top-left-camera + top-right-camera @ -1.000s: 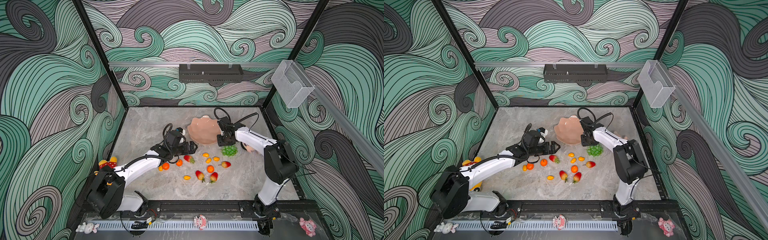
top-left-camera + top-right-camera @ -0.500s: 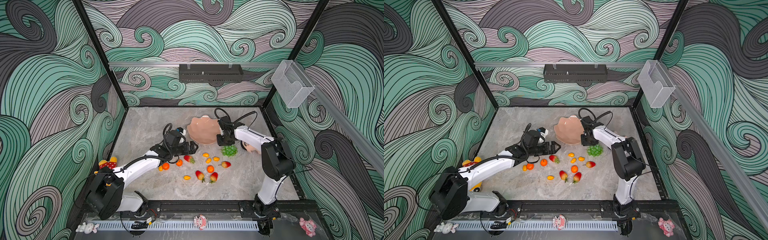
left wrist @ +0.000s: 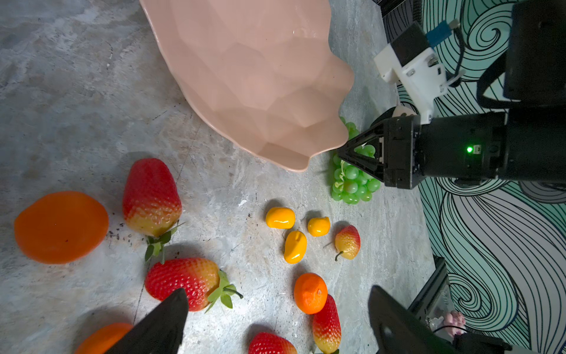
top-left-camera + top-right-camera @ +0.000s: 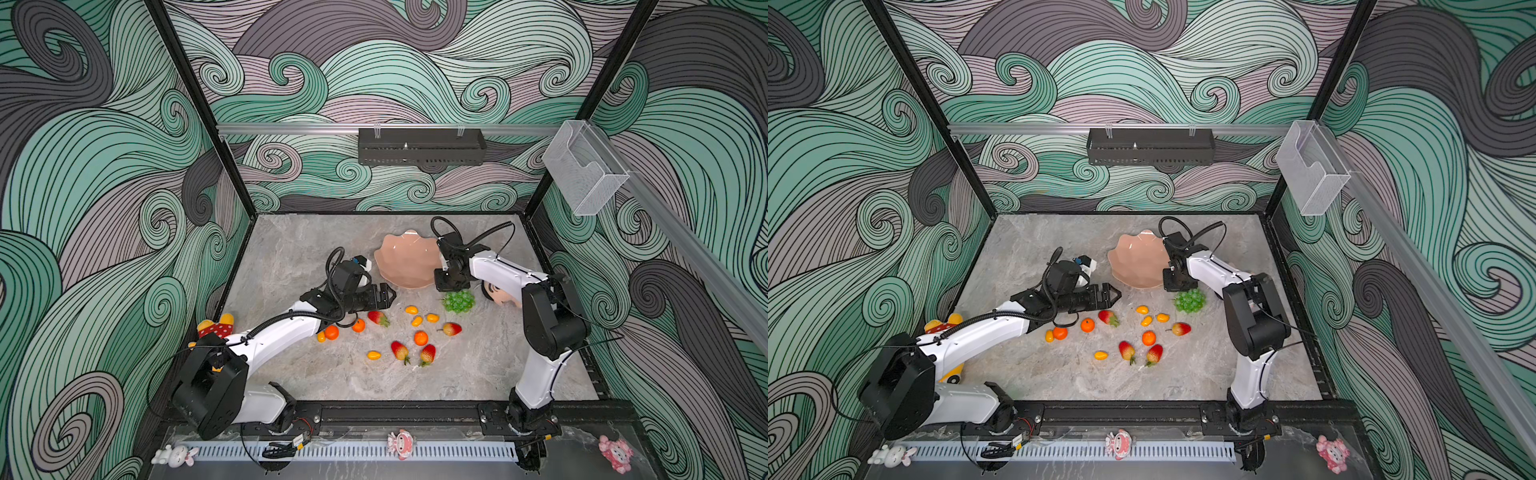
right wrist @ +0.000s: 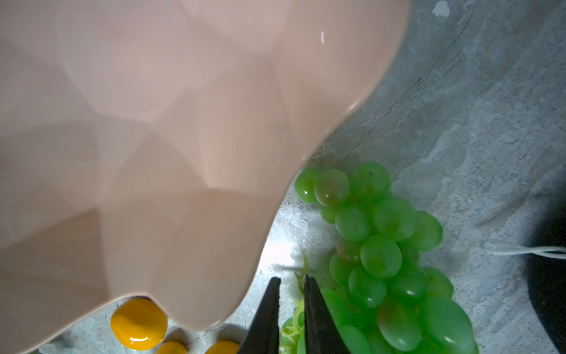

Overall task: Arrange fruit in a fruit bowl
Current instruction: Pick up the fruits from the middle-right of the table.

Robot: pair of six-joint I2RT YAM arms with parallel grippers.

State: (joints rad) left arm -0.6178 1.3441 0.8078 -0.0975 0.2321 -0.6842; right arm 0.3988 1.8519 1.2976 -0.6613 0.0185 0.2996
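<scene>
The peach-pink shell-shaped fruit bowl (image 4: 405, 259) (image 4: 1138, 259) (image 3: 260, 76) (image 5: 153, 122) stands empty at the table's middle back. The green grape bunch (image 4: 458, 301) (image 4: 1190, 300) (image 5: 382, 245) lies just in front of its right rim. My right gripper (image 4: 451, 286) (image 5: 292, 279) points down there, jaws nearly together on the bunch's thin stem. Tangerines (image 4: 331, 332), strawberries (image 4: 377, 318) (image 3: 183, 282) and small yellow ovals (image 4: 411, 309) lie scattered in front of the bowl. My left gripper (image 4: 390, 295) (image 3: 275, 292) hovers open above them, holding nothing.
A plush doll head with black hair (image 4: 500, 291) lies under the right arm beside the grapes. A red and yellow plush (image 4: 216, 326) sits at the table's left edge. A silvery-white mesh box (image 4: 584, 166) hangs on the right rail, a black tray (image 4: 419, 145) on the back wall.
My right gripper's jaws have narrowed around the grape stem while the wrist stayed at the bowl's right rim. The left arm and the fruit have not moved.
</scene>
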